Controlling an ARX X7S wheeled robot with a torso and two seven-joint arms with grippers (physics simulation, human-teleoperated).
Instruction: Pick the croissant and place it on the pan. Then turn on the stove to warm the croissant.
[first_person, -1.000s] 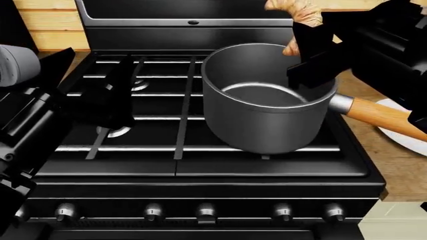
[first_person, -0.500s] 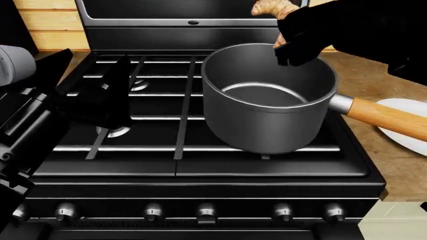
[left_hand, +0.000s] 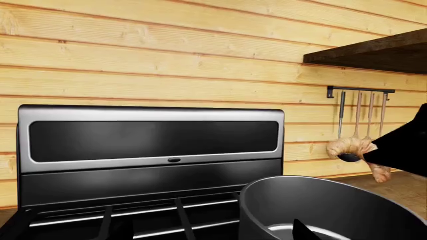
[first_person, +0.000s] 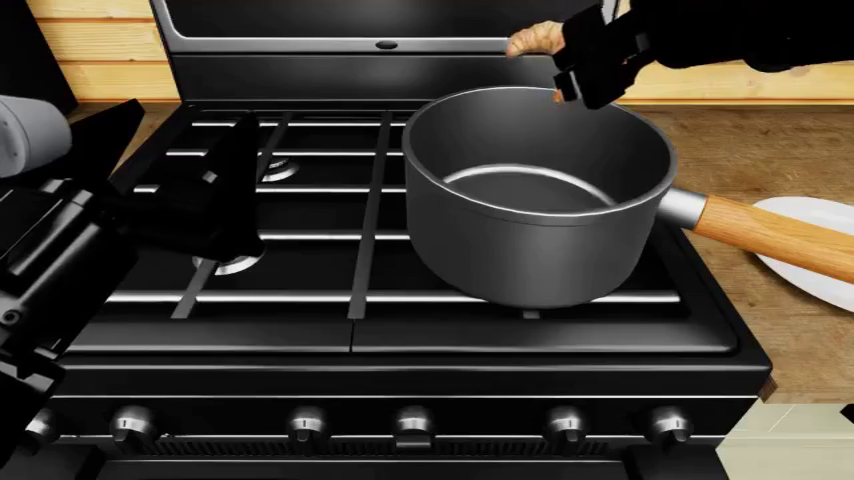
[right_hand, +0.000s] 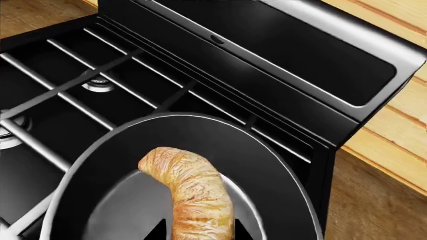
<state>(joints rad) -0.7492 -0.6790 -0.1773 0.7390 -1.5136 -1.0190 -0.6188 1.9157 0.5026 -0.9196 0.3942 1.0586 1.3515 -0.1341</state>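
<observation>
Above the far rim of the pan (first_person: 541, 200), the right pincer (first_person: 587, 72) was clamped on the croissant (first_person: 537, 38), carrying it clear of any surface. In the head view the pastry stuck out from the pincer toward the stove's (first_person: 400, 330) back panel, only its tan end showing past the black fingers. The right wrist view gave the relation that mattered: the croissant (right_hand: 190, 192) hung directly over the open mouth of the pan (right_hand: 267, 165), its long axis curving away from the pincer and across the grey floor below. It looked a little nearer the pan's far wall than the centre, though still inside the rim. The left wrist view agreed, with the croissant (left_hand: 353, 150) held above the level of the pan's rim (left_hand: 320, 200) and not touching it.

The left pincer (first_person: 220, 205) hovered over the grates on the other side of the stove, well apart from the pan; whether it was open I could not tell. The right arm was plainly the one placed for the drop. Judging from this, the next move called for lowering or simply releasing straight down. The knobs (first_person: 411, 422) along the front were untouched by either arm, and the white plate (first_person: 814, 250) lay on the bench beyond the wooden handle (first_person: 767, 235).
</observation>
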